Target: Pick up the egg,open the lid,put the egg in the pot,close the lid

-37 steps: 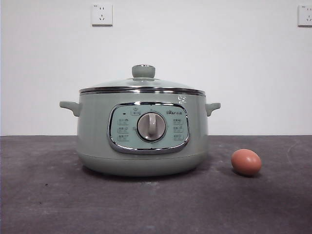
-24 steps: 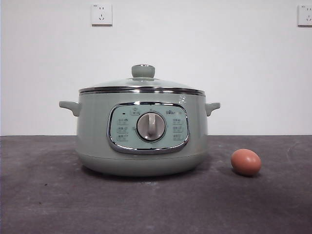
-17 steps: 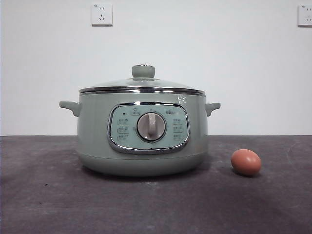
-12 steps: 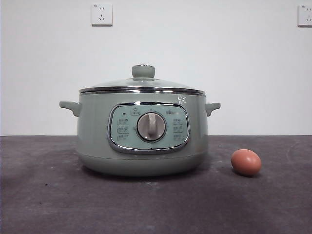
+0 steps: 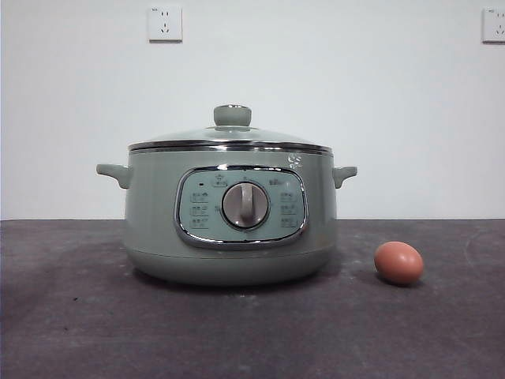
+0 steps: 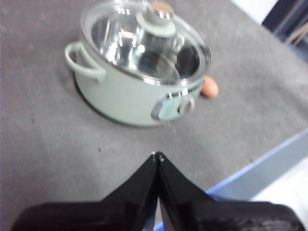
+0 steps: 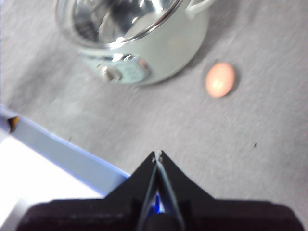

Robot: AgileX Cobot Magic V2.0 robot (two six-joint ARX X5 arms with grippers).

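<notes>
In the front view the pot (image 5: pixel 230 217) stands at the middle of the dark grey surface (image 5: pixel 79 332), its dial (image 5: pixel 245 205) facing the camera. The lid (image 5: pixel 230 140) sits closed on the rim, with the knob (image 5: pixel 232 115) on top. The egg (image 5: pixel 398 263) lies on the surface at about 4 o'clock from the pot, near it but apart. Two wall sockets (image 5: pixel 164 23) show high on the white wall, and no arm enters this view. In the left wrist view the left hand (image 6: pixel 157 156) hangs clenched and empty above the surface, well apart from the pot (image 6: pixel 125 91); the lid (image 6: pixel 144 41) is on, and the egg (image 6: pixel 209 87) peeks out beside the pot. In the right wrist view the right hand (image 7: pixel 157 154) is likewise clenched on nothing, above the surface near its blue edge (image 7: pixel 72 154), with the pot (image 7: pixel 159 43) and egg (image 7: pixel 220 80) beyond.
</notes>
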